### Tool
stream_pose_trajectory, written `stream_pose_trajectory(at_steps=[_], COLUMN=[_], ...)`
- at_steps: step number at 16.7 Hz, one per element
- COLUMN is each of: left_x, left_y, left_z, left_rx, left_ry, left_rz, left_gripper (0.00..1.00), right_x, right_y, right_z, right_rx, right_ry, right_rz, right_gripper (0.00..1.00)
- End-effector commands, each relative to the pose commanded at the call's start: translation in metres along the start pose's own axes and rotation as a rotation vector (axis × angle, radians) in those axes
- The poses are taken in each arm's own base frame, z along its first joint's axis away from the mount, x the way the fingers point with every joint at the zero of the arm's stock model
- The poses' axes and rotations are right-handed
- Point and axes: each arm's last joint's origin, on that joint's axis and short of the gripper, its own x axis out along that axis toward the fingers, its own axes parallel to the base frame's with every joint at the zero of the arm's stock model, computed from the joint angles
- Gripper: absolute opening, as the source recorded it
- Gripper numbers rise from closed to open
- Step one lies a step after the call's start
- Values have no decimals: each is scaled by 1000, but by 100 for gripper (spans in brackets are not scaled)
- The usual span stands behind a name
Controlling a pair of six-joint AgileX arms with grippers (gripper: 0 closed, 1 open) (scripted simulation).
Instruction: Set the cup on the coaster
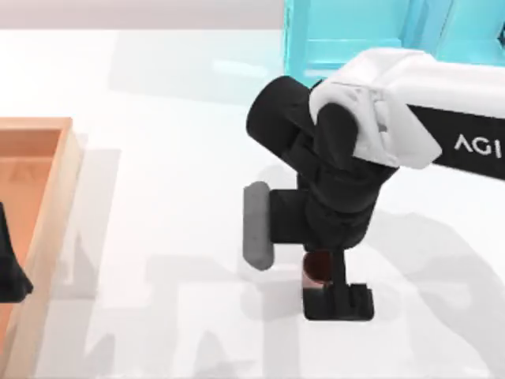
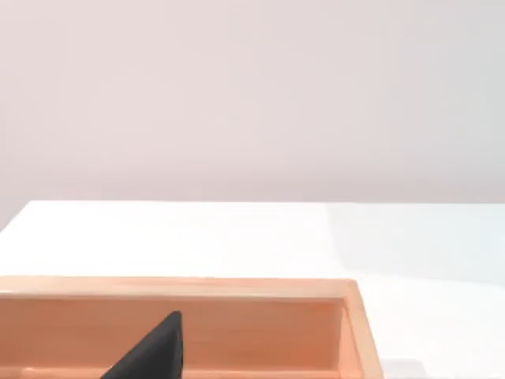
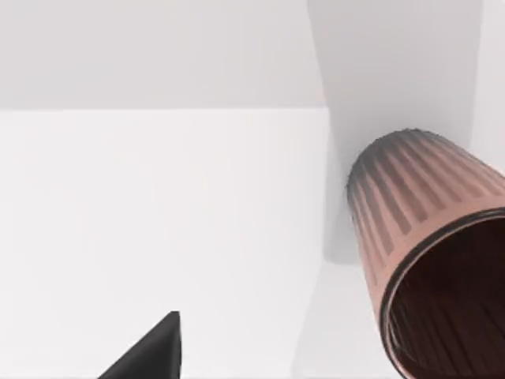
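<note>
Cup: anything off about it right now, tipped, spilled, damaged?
Nothing stands out. The cup looks whole with nothing spilled on the white table. In the top view it sits at the right gripper, mostly hidden under the arm, so whether it stands upright or is lifted cannot be told.

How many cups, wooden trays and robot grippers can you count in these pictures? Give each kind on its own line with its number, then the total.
cup: 1
wooden tray: 1
Grippers: 2, the left gripper over the tray and the right gripper at the cup
Total: 4
</note>
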Motion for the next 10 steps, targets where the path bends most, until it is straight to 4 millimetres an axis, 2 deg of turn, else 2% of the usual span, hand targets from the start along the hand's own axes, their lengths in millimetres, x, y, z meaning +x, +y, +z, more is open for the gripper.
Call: stream_pose_trajectory(at_steps=[4, 9, 10], left_x=[0, 0, 0], left_y=[0, 0, 0], left_z=[0, 0, 0], left_rx=[0, 0, 0], left_ry=[0, 0, 0], left_rz=[0, 0, 0], left_gripper=[100, 100, 100], right_x=[39, 43, 43], right_y=[3, 4, 4], right_z=[-2, -3, -3], right_rx=[-1, -1, -1], right_ry=[4, 6, 6], right_rz=[4, 5, 5], right_gripper=[100, 100, 92])
